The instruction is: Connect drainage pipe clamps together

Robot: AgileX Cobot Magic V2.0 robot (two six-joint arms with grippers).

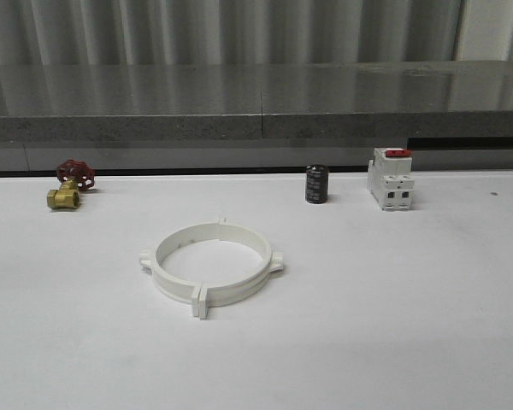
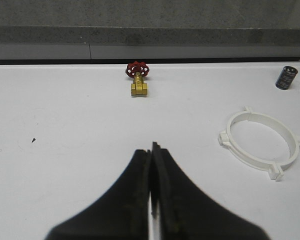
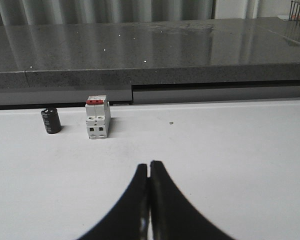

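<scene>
The two white drainage pipe clamps (image 1: 212, 265) lie on the white table as one closed ring, their end tabs meeting at the near and far sides. The same ring of clamps (image 2: 260, 141) sits off to the side in the left wrist view. My left gripper (image 2: 151, 148) is shut with nothing between its black fingers, held over bare table well apart from the ring. My right gripper (image 3: 149, 165) is also shut and empty, over bare table short of the breaker.
A brass valve with a red handwheel (image 1: 70, 184) stands at the back left. A black cylinder (image 1: 316, 184) and a white breaker with a red switch (image 1: 391, 178) stand at the back right. A grey stone ledge (image 1: 256, 102) runs behind the table.
</scene>
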